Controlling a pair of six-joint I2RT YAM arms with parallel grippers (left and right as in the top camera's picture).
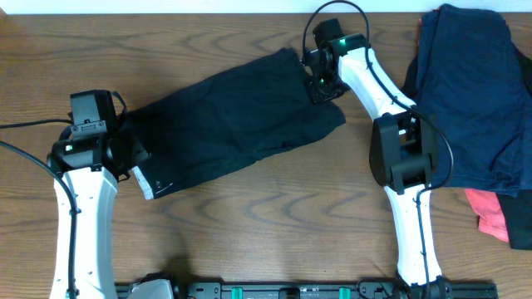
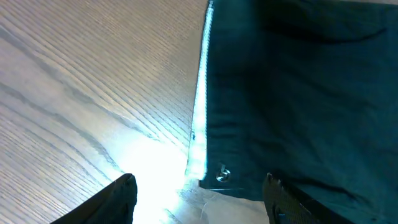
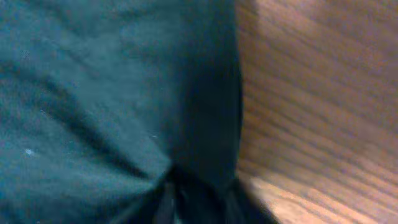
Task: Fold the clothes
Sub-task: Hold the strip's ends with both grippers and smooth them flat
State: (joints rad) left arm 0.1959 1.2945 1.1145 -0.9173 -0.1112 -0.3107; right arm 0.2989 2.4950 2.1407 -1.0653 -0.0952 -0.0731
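The clothes, a pair of black shorts (image 1: 233, 124), lie spread slantwise across the table, with the white-labelled waistband end at the lower left. My left gripper (image 1: 133, 158) hovers at that waistband corner. In the left wrist view its jaws (image 2: 199, 205) stand open, with the shorts' corner (image 2: 292, 93) and its white edge (image 2: 200, 99) just ahead between the fingers (image 2: 118, 199). My right gripper (image 1: 326, 87) sits on the far right end of the shorts. In the blurred right wrist view, the fabric (image 3: 93, 93) gathers into folds that run into the jaws (image 3: 180, 196), which are shut on it.
A pile of navy-blue garments (image 1: 474, 91) covers the right side of the table, with a coral-pink garment (image 1: 492, 213) under its front edge. Bare wood (image 1: 274, 216) lies in front of the shorts. Cables (image 1: 25, 124) trail at the left.
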